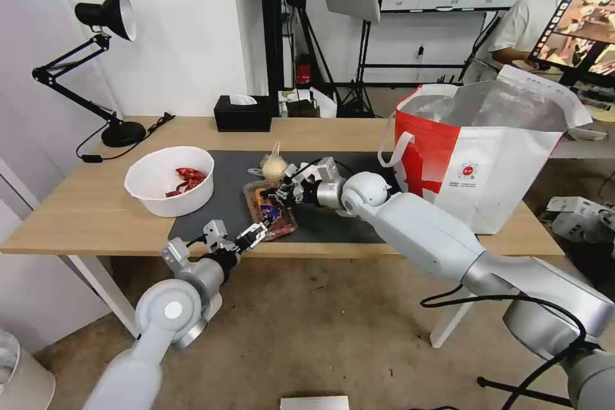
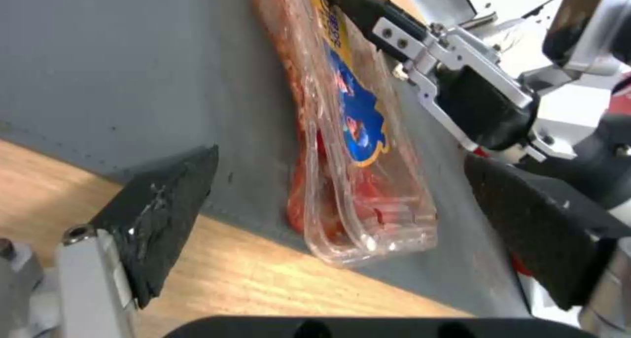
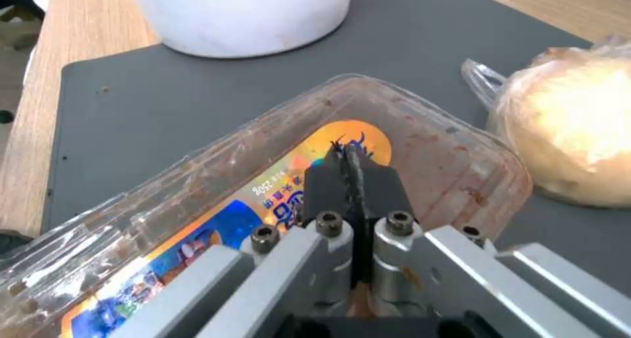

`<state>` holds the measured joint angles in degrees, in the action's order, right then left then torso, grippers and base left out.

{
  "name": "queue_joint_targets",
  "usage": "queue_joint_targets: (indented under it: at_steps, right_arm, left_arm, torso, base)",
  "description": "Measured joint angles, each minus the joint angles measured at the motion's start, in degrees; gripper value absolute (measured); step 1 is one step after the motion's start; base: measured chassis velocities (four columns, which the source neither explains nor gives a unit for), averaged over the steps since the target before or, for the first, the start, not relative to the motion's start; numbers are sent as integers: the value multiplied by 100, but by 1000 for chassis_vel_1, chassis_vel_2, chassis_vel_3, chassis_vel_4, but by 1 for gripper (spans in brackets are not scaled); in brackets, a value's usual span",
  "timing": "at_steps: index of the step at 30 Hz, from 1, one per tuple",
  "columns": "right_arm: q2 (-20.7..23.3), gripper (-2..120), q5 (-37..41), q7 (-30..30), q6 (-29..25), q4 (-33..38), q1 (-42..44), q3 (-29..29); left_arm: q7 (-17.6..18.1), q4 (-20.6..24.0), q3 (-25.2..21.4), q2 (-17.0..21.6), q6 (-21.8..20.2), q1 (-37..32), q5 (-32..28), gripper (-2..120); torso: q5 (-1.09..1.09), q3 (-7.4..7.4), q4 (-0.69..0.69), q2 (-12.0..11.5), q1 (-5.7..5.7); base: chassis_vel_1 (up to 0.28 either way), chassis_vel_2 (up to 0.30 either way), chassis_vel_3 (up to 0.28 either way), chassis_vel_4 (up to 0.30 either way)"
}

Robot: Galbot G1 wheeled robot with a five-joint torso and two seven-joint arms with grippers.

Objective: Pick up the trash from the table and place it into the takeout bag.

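The tray (image 1: 270, 210) lies on the grey mat (image 1: 224, 205) near the table's (image 1: 77, 218) front edge, its near end just over the mat's border. The right gripper (image 1: 280, 196) reaches in from 3 o'clock, its fingers (image 3: 348, 180) pressed together and resting on the tray's blue-and-orange label; I cannot tell whether any plastic is pinched between them. The left gripper (image 1: 256, 234) comes up from 7 o'clock with its pads (image 2: 164, 205) spread wide, one on each side of the tray's near end, not touching it. The knotted bag (image 1: 273, 166) sits just beyond the tray at 12 o'clock. The bowl (image 1: 170, 179) stands at 9 o'clock, half on the mat. The takeout bag (image 1: 487, 154) stands open at 3 o'clock.
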<state>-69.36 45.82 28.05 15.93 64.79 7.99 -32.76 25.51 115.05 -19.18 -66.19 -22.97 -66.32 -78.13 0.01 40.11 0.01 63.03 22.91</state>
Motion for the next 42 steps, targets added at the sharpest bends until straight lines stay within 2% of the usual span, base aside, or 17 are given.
queue_joint_targets:
  at_steps: [2,4,8,10,11,14,15,19,20,23,24,27,36,38,40,42]
  right_arm:
    - [16,0,18,-8,0,11,-3,0]
    - [46,0,65,-35,0,37,-9,-1]
    - [68,0,83,-47,0,53,-9,-2]
    - [87,0,90,-54,0,73,2,-2]
    - [87,0,90,-54,0,73,2,-2]
    - [103,0,93,-62,0,84,25,-2]
    - [103,0,93,-62,0,84,25,-2]
    - [108,0,94,-69,-1,87,44,3]
    - [108,0,94,-69,-1,87,44,3]
    - [111,0,96,-74,-4,104,58,3]
    - [111,0,96,-74,-4,104,58,3]
    - [143,0,128,-78,-6,162,86,4]
    - [285,0,561,-147,-110,392,227,164]
    - [348,0,822,-252,-193,544,318,311]
    - [530,0,1211,-647,-332,1008,548,687]
    - [634,0,1278,-857,-411,1240,682,851]
  left_arm:
    - [36,-28,41,-25,41,43,-1,96]
    - [109,-94,98,-75,94,122,-21,85]
    - [172,-140,141,-105,112,174,-45,77]
    - [205,-174,170,-116,125,201,-51,65]
    - [205,-174,170,-116,125,201,-51,65]
    - [234,-217,194,-120,166,219,-51,50]
    - [234,-217,194,-120,166,219,-51,50]
    - [237,-223,205,-102,192,245,-47,30]
    - [237,-223,205,-102,192,245,-47,30]
    - [235,-231,207,-88,195,265,-20,16]
    - [235,-231,207,-88,195,265,-20,16]
    - [224,-242,198,-77,195,296,0,3]
    - [210,-242,172,-72,200,299,24,0]
    - [205,-206,142,-72,209,271,34,0]
    - [191,-105,60,-49,226,213,38,0]
    - [176,-58,15,-30,239,189,40,0]
  torso:
    - [0,0,0,0,0]
    - [-2,0,0,0,0]
    - [-1,0,-1,0,1]
    - [-1,0,-1,0,1]
    - [-1,0,-1,0,1]
    - [-2,0,-1,0,1]
    - [-2,0,-1,0,1]
    - [-1,0,-1,0,1]
    - [-1,0,-1,0,1]
    - [-1,0,-1,0,1]
    - [-1,0,-1,0,1]
    - [-1,0,-1,0,1]
    - [-1,0,-1,0,1]
    - [-1,0,0,0,1]
    - [-1,0,0,-1,1]
    - [-1,-1,1,0,1]
  base:
    - [0,0,0,0]
    - [0,0,0,0]
    - [0,0,0,0]
    - [0,0,0,0]
    - [0,0,0,0]
    - [0,0,0,0]
    - [0,0,0,0]
    - [0,0,0,0]
    - [0,0,0,0]
    - [0,0,0,0]
    - [0,0,0,0]
    - [0,0,0,0]
    - [0,0,0,0]
    - [0,0,0,0]
    - [0,0,0,0]
    - [0,0,0,0]
